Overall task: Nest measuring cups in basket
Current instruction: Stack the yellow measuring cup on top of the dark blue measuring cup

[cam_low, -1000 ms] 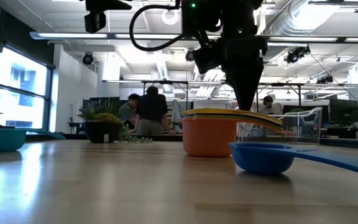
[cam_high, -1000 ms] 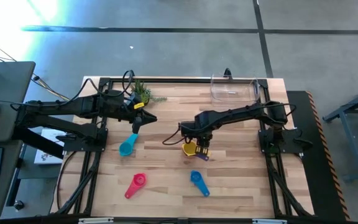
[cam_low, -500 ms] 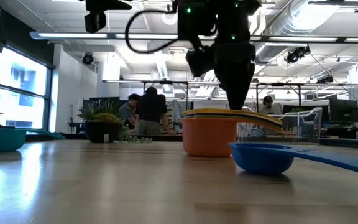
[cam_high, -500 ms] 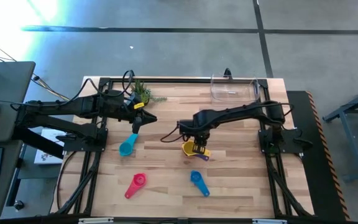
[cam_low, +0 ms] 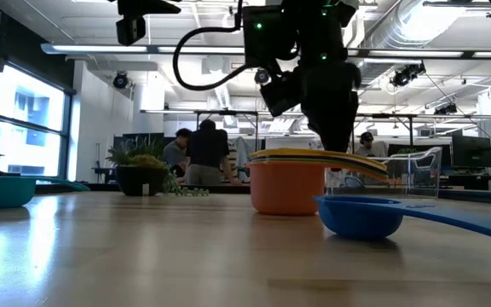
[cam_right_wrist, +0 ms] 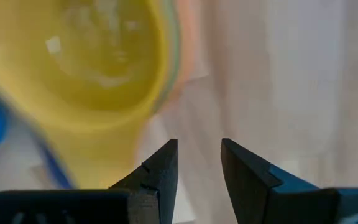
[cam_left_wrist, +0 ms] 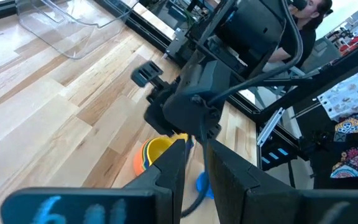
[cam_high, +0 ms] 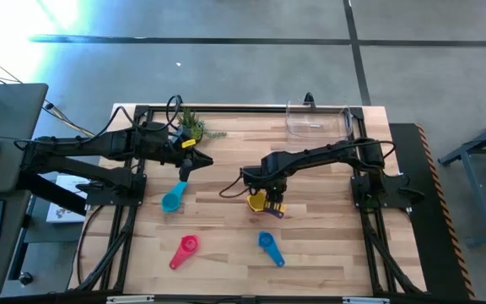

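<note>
High view: cups are lying scattered on the wood table (cam_high: 327, 245), the yellow-topped stack (cam_high: 260, 201) mid-table under the right gripper (cam_high: 274, 203), its fingers slightly parted, empty. Left gripper (cam_high: 186, 175), likewise parted, is hovering over the teal cup (cam_high: 173, 199). Basket (cam_high: 317, 119) is sitting at the far edge; people (cam_low: 205, 152) are standing in the workshop behind.

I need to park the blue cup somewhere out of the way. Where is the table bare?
Bare wood lies between the basket and the right gripper, and along the near edge between the pink cup and the blue cup. It is crowded around the stacked cups and near the left gripper, by the teal cup.
</note>
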